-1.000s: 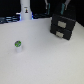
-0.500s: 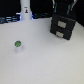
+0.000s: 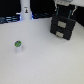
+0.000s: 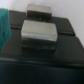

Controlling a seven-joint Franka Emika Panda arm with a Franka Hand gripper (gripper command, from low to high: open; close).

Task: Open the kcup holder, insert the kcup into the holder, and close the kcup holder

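Across the back of the white table (image 3: 45, 67), toward the exterior view's right: a black drawer box (image 3: 63, 26), by far the biggest thing there. Two stacked fronts, each with a pale grey handle (image 4: 40, 31), both apparently pushed in, so judged not yet opened. Turned with its fronts out over the bare table, presumably so a drawer can be pulled straight out without hitting anything.

Directly above and behind the box: the arm's gripper (image 3: 64, 7), blurred. Cannot tell whether the jaws stand open or closed; nothing seen held. Probably placed there to reach a handle first, since the wrist view looks closely down on the box's dark top (image 4: 50, 62) and the handles. Unclear teal patch (image 4: 4, 25) at that picture's edge.

Well apart, toward the exterior view's left: the little pod (image 3: 18, 45), green top up, pale body, upright and alone. Left where it can wait, likely, until a drawer is open.

Smooth, pale, evenly lit tabletop with plenty of room between pod and box. Dark background behind, with a white upright object (image 3: 25, 10) at the far edge, too blurred to name
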